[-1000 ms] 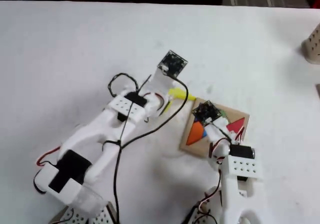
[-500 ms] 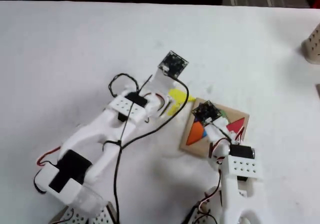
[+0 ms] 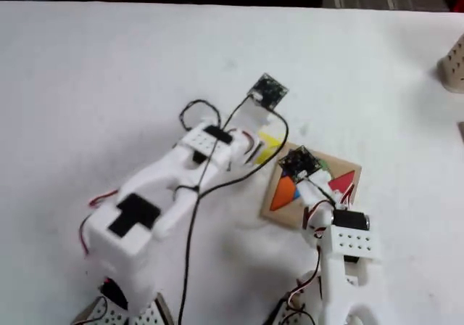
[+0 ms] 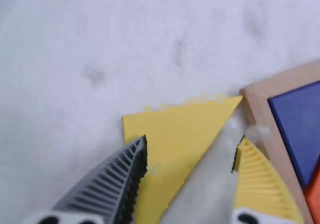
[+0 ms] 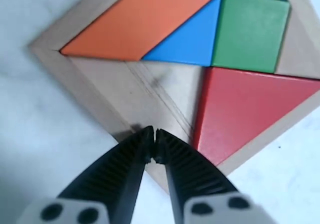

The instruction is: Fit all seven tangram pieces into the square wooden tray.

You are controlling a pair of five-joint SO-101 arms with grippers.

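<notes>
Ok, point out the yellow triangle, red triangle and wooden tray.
yellow triangle (image 4: 175,136), left wrist view, face centre.
red triangle (image 5: 245,106), right wrist view, face centre.
wooden tray (image 5: 167,89), right wrist view, bare floor.

tray: bare matt wood | yellow piece: smooth, matt | table: matt white

yellow triangle cut off at edge, wooden tray half under right arm

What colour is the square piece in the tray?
Green. The square piece shows best in the right wrist view, lying in the tray.
</notes>
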